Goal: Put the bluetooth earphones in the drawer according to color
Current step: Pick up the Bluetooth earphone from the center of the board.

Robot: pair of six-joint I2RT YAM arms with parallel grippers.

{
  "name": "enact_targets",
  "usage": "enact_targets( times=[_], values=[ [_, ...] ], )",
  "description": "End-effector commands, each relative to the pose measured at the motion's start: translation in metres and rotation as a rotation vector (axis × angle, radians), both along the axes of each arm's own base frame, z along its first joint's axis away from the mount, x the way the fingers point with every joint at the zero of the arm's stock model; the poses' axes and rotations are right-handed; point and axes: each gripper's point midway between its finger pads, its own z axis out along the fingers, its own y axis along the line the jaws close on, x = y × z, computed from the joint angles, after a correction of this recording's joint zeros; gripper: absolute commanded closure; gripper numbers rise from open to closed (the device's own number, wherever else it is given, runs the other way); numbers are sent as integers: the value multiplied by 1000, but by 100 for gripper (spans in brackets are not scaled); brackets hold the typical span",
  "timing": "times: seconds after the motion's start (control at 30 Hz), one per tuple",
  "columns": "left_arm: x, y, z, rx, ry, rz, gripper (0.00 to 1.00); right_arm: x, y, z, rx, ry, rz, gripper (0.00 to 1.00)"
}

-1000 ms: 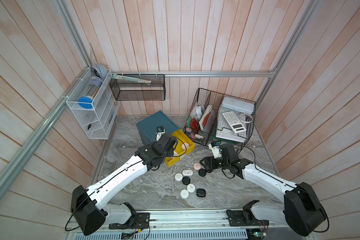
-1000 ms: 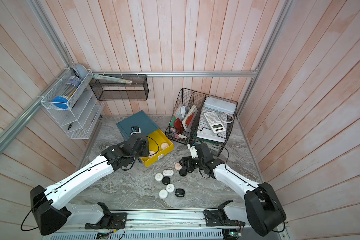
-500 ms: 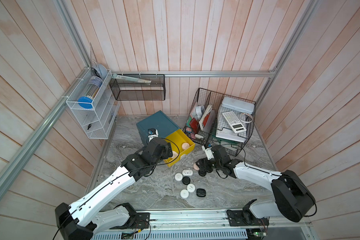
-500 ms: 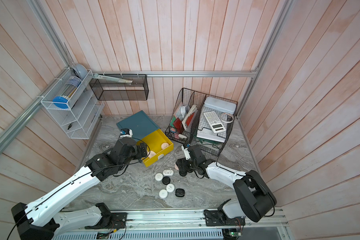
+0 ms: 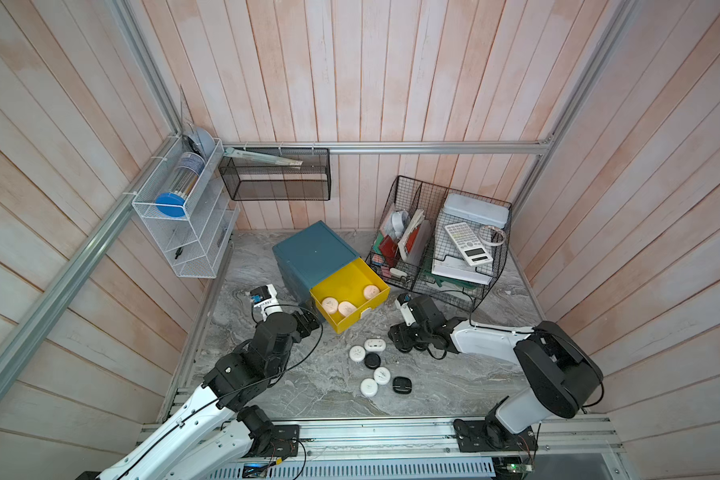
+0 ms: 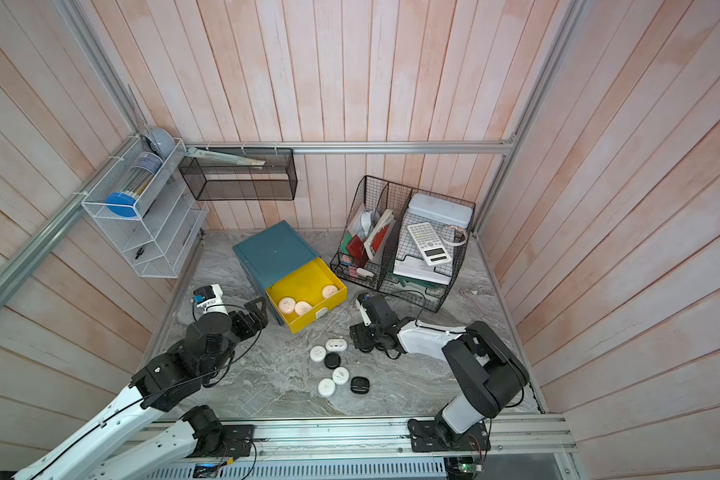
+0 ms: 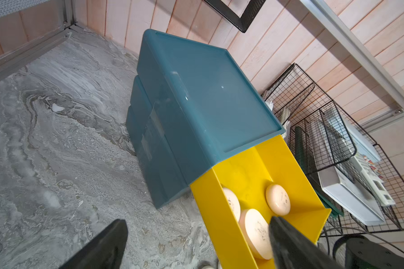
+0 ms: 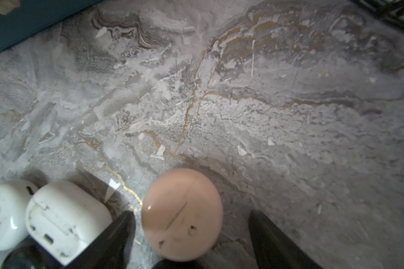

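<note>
The teal drawer chest (image 5: 312, 253) stands at the back, its yellow drawer (image 5: 344, 280) pulled out with three pink earphone cases (image 5: 347, 308) inside. Several white cases (image 5: 357, 353) and four black cases (image 5: 402, 385) lie loose on the marble in both top views. My left gripper (image 5: 308, 324) is open and empty beside the yellow drawer's front left corner; in the left wrist view the left gripper (image 7: 198, 235) is spread wide. My right gripper (image 8: 191, 223) is open and low, straddling a pink case (image 8: 182, 214) on the table, next to a white case (image 8: 63, 216).
A black wire organiser (image 5: 441, 249) with a calculator and papers stands just behind the right arm. A white wire rack (image 5: 184, 224) hangs on the left wall, and a black mesh basket (image 5: 275, 178) hangs on the back wall.
My left gripper has opened and drawn back from over the yellow drawer toward the front left. My right gripper has come down over the loose pink case, which now sits between its fingers.
</note>
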Motion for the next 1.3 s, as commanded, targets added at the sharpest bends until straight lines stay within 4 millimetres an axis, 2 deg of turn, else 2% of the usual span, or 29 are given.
enact_targets(
  times=[0.0, 0.23, 0.37, 0.63, 0.8, 1.07, 1.27],
  values=[
    [0, 9, -1, -26, -14, 54, 0, 3, -8, -4, -66, -4, -30, 17],
    [1, 8, -3, -17, -4, 51, 0, 8, -16, -16, -130, 28, -85, 17],
    [1, 10, -7, -6, 6, 60, 0, 13, -15, -22, -115, 68, -113, 18],
    [0, 12, -7, 2, 4, 68, 0, 14, -27, -28, -120, 102, -165, 26],
    [-1, 14, -7, 9, 4, 71, 0, 13, -35, -36, -130, 143, -185, 26],
    [-1, 15, -9, 17, 9, 75, 0, 9, -34, -32, -131, 155, -173, 20],
    [0, 15, -10, 20, 9, 76, 0, 5, -25, -24, -125, 131, -122, 17]
  ],
)
